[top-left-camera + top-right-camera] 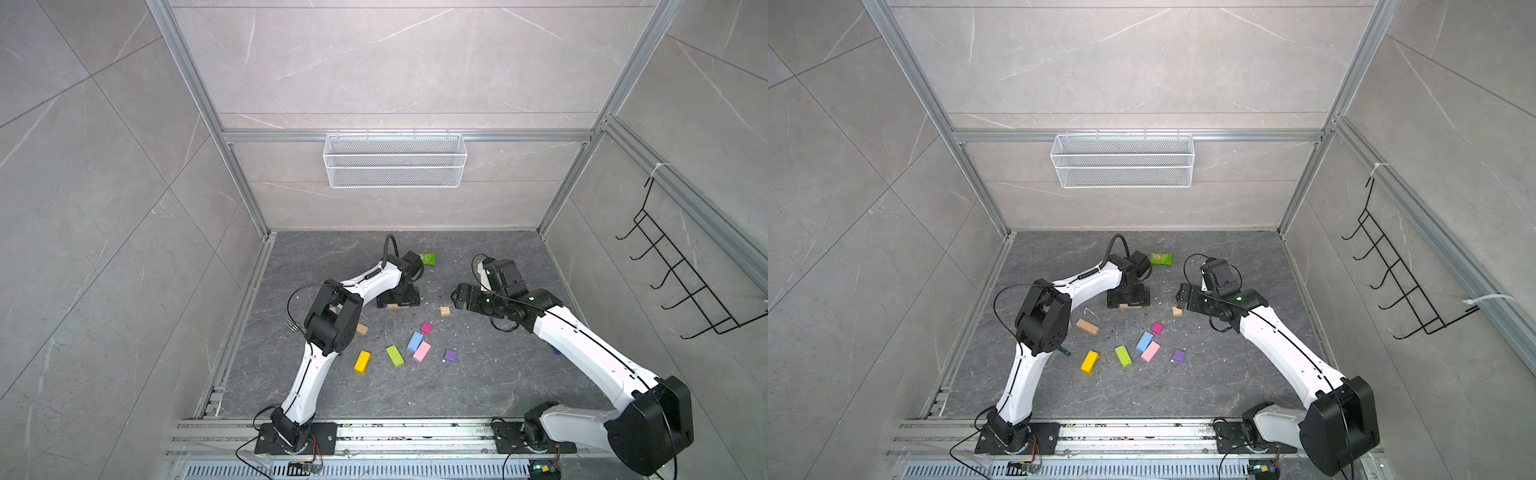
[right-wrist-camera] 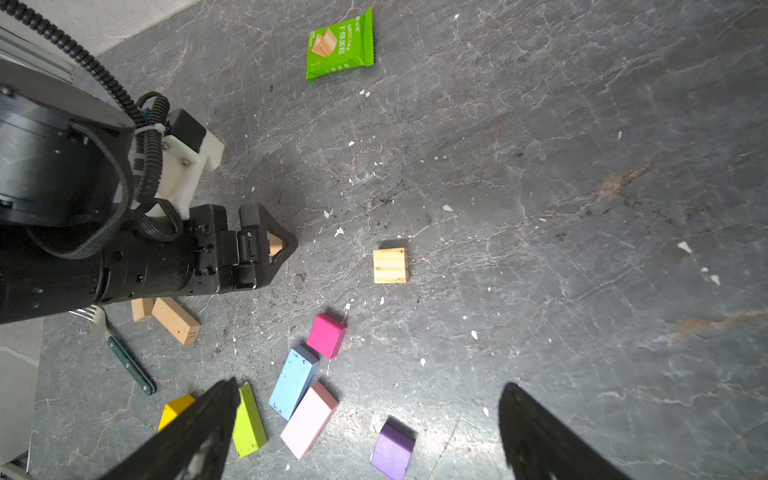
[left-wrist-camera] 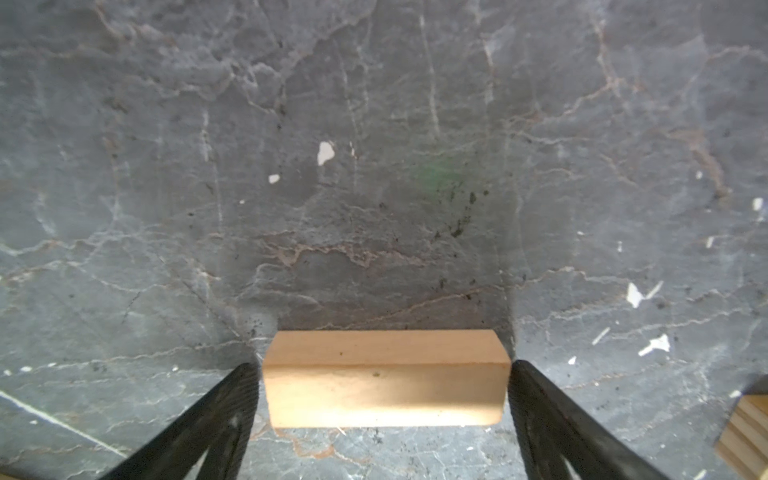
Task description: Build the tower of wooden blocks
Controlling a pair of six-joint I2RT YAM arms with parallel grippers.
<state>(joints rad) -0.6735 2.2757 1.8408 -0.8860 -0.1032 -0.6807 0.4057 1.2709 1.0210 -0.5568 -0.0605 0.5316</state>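
Although nothing was stacked yet, one plain tan wooden bar [image 3: 384, 378] lay flat on the dark grey marbled bench [image 1: 478, 386], toward its far edge. The left claw [image 3: 383, 365] straddled it, jaws spread just clear of its ends and gripping nothing. The right claw [image 2: 370, 384] hung wide and empty nearby. Loose about the bench's middle lay a second tan bar [image 1: 1087, 326], a small tan cube [image 1: 445, 311], and a yellow bar [image 1: 362, 362], lime bar [image 1: 395, 355], light blue bar [image 1: 415, 340], pink bar [image 1: 422, 351], magenta block [image 1: 426, 328] and purple block [image 1: 450, 355]. By that showing the tower was barely begun, perhaps one base bar laid and every layer above left.
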